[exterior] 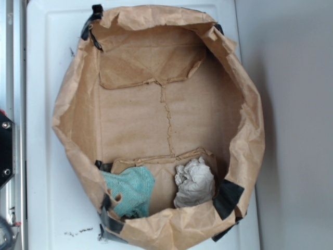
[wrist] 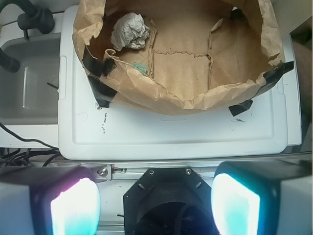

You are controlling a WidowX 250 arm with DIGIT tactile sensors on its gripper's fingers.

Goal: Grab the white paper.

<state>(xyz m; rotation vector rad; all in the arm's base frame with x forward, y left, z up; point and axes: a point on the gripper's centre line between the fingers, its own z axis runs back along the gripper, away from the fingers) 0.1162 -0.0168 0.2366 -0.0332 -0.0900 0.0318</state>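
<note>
The white paper is a crumpled pale grey wad lying inside the big brown paper bag, at its near right corner. In the wrist view the white paper sits at the upper left inside the bag. A teal cloth lies to the left of the wad; only a sliver of the cloth shows in the wrist view. My gripper is open and empty, its glowing pads wide apart, well away from the bag above the robot's black base. The gripper is out of the exterior view.
The bag is taped with black tape onto a white lid. A grey tub and black cables lie to the left in the wrist view. A metal rail runs along the left edge.
</note>
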